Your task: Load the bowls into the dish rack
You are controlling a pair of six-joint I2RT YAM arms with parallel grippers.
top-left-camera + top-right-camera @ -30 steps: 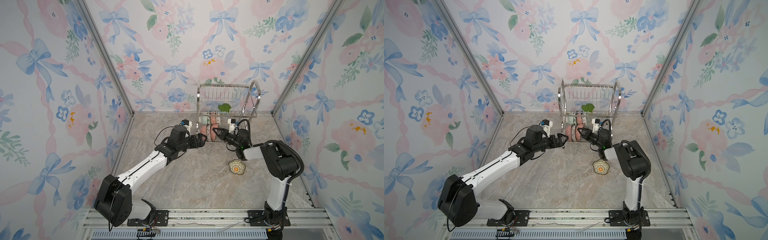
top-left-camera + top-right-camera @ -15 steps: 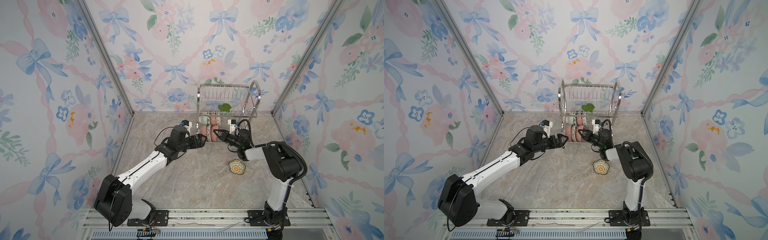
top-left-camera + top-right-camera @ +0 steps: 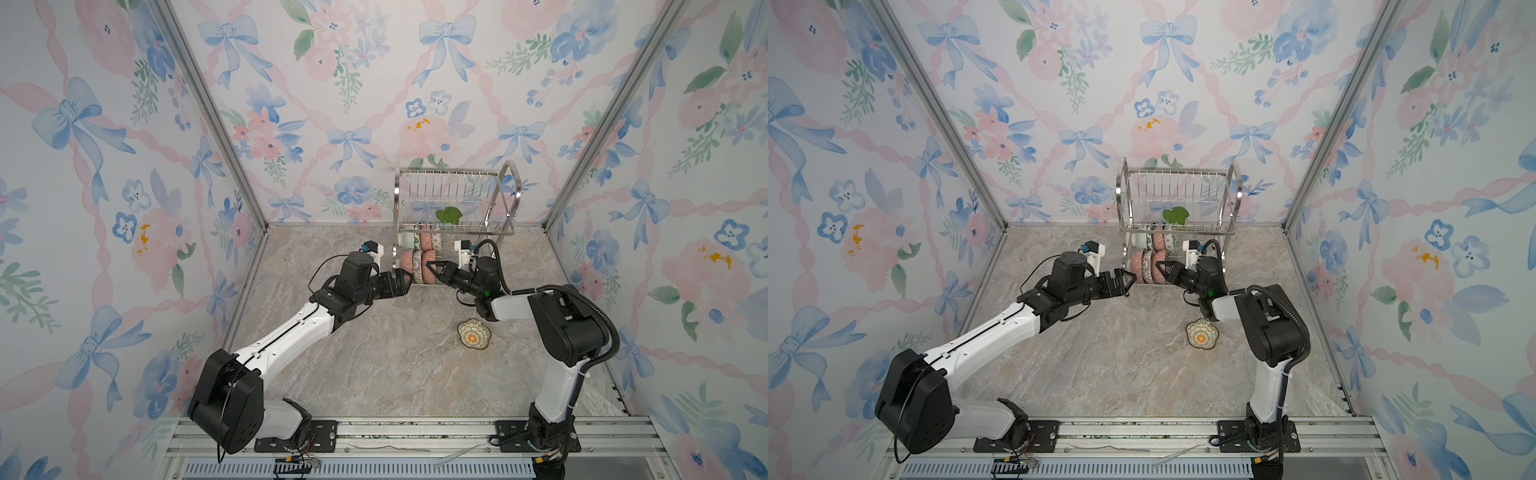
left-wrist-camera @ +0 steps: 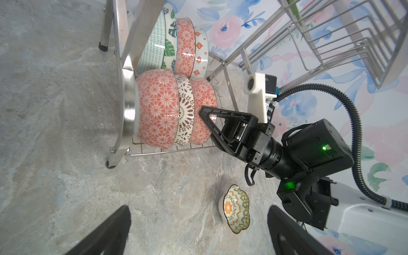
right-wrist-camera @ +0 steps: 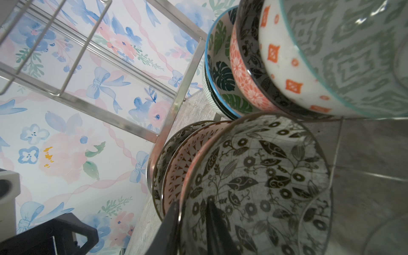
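While the right hand (image 3: 432, 268) reaches into the lower tier of the dish rack (image 3: 449, 171), its jaws stand narrowly apart astride the rim of the dark floral bowl (image 5: 254, 181). One finger lies outside the wall and the other sits inside with a visible gap, so no clamp is apparent. That bowl stands on edge as the third in the front row, leaning on its neighbours, which keeps it upright on the wires. Four more bowls (image 4: 183, 46) stand on edge in the rear row. The left hand (image 3: 405, 280) hovers fully wide and empty just beside the rack's front leg, probably to stay clear of the loading path. One scalloped bowl (image 3: 474, 334) rests upright on the desk (image 3: 374, 365), near the right arm and apart from the rack. It appears to be the one item not yet loaded.
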